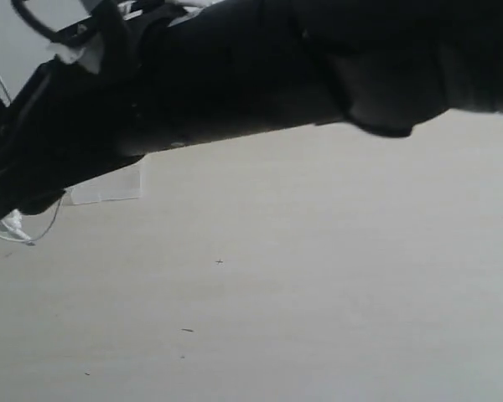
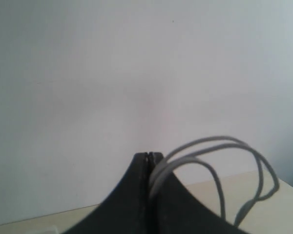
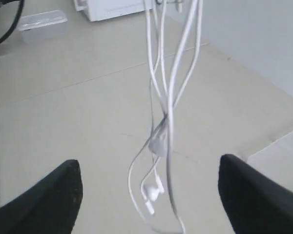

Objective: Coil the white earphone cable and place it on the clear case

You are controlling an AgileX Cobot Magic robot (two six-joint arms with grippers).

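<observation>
The white earphone cable [image 3: 172, 83] hangs in several long strands over the table, with a small earbud [image 3: 151, 191] at its low end. My right gripper [image 3: 150, 165] is open, its two dark fingers wide apart on either side of the hanging strands and not touching them. My left gripper [image 2: 148, 156] is shut on the cable, whose loops [image 2: 224, 145] bulge out beside the closed fingertips. The clear case [image 3: 43, 22] lies flat on the table beyond the cable. In the exterior view it [image 1: 109, 186] sits under a dark arm, and an earbud [image 1: 12, 224] dangles at the far left.
A large black arm [image 1: 260, 75] crosses the whole top of the exterior view and my right gripper shows at the far left there. A white box [image 3: 112, 7] stands on the table near the clear case. The pale tabletop [image 1: 302, 276] spreads below the arm.
</observation>
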